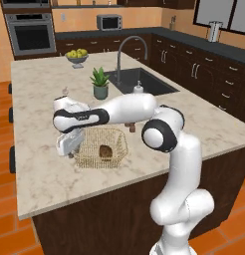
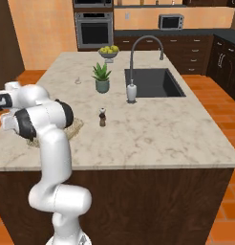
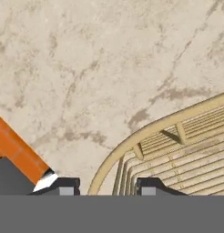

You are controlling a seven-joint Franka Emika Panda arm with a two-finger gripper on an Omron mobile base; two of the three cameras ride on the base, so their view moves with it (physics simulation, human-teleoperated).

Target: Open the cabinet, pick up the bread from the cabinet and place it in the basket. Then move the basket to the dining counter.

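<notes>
Golden wire-mesh basket (image 1: pixel 101 148) sitting on the pale beige marble-look dining counter (image 1: pixel 40 174), holding the small dark-brown bread (image 1: pixel 104 151) inside. Straddling the basket's rounded rim, two-finger gripper (image 3: pixel 107 186) with jaws narrowly parted, not clamping. Risking snagging that rim and dragging the basket while lifting away.

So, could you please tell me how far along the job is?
Done: the bread lies in the basket, and the basket sits on the dining counter. In hand: the gripper straddles the basket's rim, fingers apart on either side. Left: apparently only withdrawing.
</notes>
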